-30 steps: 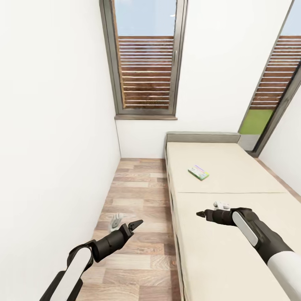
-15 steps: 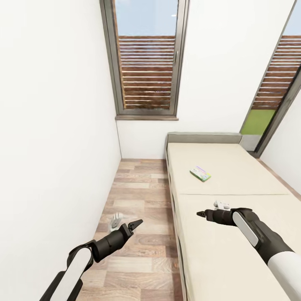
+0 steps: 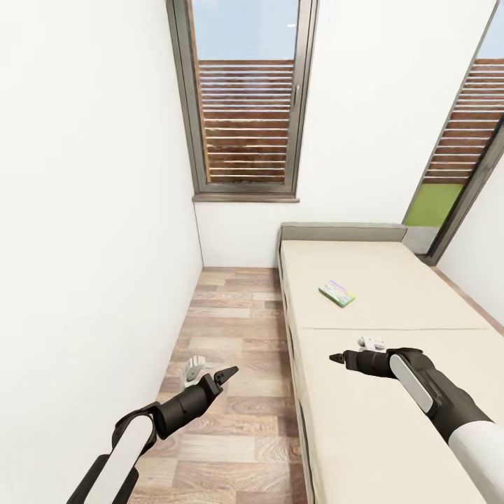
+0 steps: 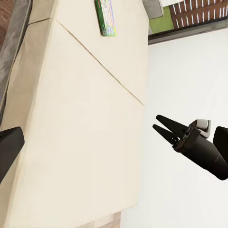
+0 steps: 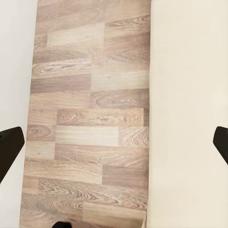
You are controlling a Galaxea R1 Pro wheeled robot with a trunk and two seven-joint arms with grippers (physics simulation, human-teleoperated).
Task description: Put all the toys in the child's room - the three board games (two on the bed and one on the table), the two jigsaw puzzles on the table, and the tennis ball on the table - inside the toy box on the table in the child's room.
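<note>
Where the wood floor point(image 3: 231, 329) ran along the left, the bed point(image 3: 392, 420) stretched along the right, one board game point(image 3: 337, 293) lying flat toward its far end. The right hand point(image 3: 337, 359) hovered over the near mattress and the left hand point(image 3: 225, 374) over the floor, both spread and empty.

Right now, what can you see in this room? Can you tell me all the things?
Board game: one, green, flat on the bed's far half.
Bed: one, cream, along the right side.
Floor: wooden planks, between bed and left wall.
Windows: two, grey frames, brown slats outside, at the room's far end.
Left gripper: black, above the floor, open.
Right gripper: black, above the bed's near half, open.
</note>
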